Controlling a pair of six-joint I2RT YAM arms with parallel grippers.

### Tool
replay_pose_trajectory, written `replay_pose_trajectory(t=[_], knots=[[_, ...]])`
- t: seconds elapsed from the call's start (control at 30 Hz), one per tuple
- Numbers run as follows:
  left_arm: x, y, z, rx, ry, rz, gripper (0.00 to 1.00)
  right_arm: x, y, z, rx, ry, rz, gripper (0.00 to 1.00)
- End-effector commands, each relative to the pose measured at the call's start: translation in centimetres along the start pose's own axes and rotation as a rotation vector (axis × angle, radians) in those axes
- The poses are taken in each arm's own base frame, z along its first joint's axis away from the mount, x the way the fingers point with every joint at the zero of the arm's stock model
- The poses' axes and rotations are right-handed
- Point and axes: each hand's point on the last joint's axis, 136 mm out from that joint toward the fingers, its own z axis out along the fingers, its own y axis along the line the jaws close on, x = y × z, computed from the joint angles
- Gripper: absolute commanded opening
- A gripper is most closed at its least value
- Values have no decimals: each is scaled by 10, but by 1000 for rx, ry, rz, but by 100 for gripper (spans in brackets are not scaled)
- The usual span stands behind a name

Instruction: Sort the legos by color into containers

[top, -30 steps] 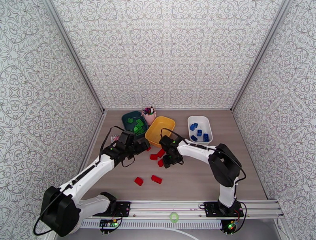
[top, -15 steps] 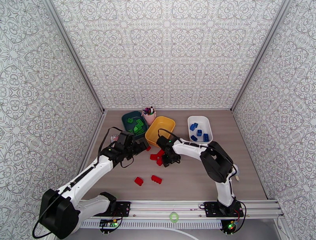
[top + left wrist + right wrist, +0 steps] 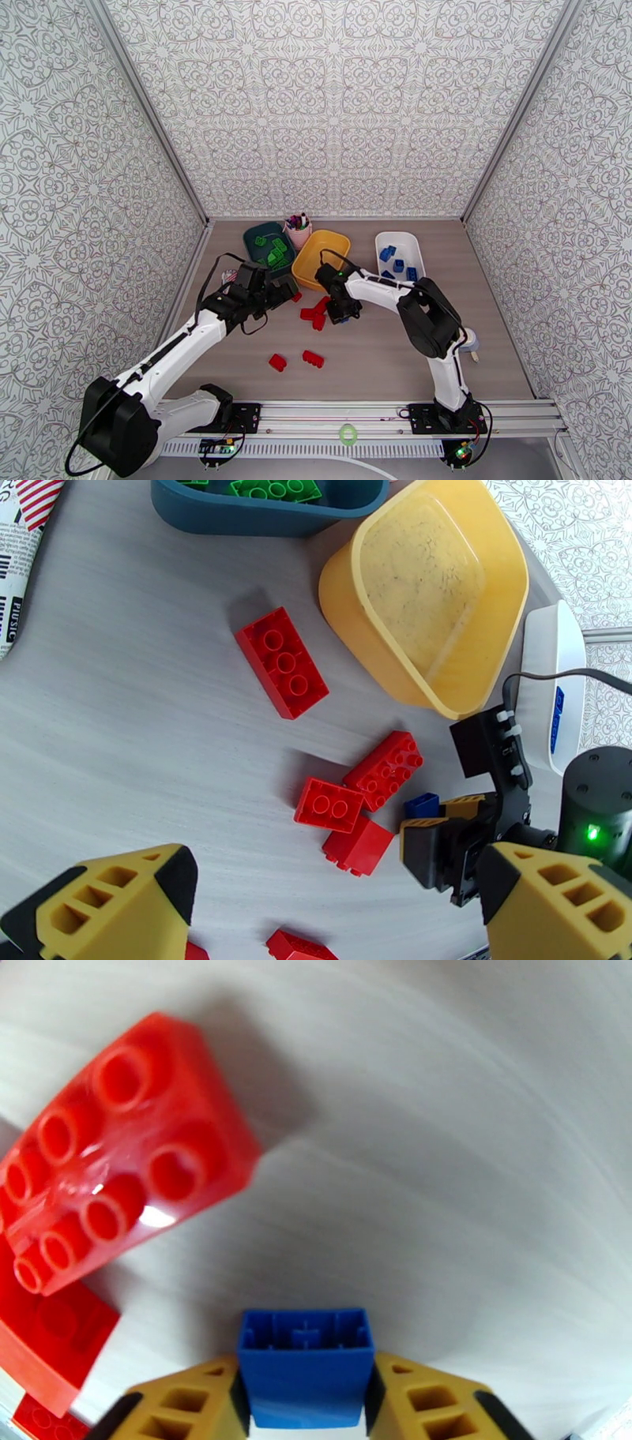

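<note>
My right gripper [image 3: 305, 1406] is shut on a small blue lego [image 3: 305, 1359], low over the table beside a cluster of red legos [image 3: 316, 312]. In the left wrist view the same blue lego [image 3: 421, 804] sits between the right gripper's fingers, next to red legos [image 3: 383, 770]. My left gripper [image 3: 288, 294] stands open above a lone red lego [image 3: 282, 661], holding nothing. The teal container [image 3: 254, 238] holds green legos, the yellow container [image 3: 320, 259] looks bare inside, and the white container [image 3: 399, 238] holds blue legos.
Two more red legos [image 3: 277, 362] [image 3: 313, 359] lie nearer the arm bases. A pink cup of pens [image 3: 298, 231] stands behind the teal and yellow trays. A striped red-white object [image 3: 24, 527] lies at the table's left edge. Patterned walls enclose three sides.
The right gripper has shifted slightly toward the yellow tray and closed its fingers on the blue lego. The left arm has stayed nearly still.
</note>
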Motion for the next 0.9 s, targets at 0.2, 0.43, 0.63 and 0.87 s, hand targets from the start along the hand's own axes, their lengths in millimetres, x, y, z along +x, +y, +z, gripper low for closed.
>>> replay_pose_trajectory(t=[0.2,0.43,0.63,0.87], knots=[[11,-31,10,27,25,92,99,3,-13,-20,-3,-61,58,33],[24,-68,31,66,67,182,99,22,-31,-58,7,-136,127,33],[38,-127,54,127,126,357,99,37,-61,-76,10,-146,244,32],[52,-202,82,221,198,514,99,31,-110,-103,-30,-195,426,32]])
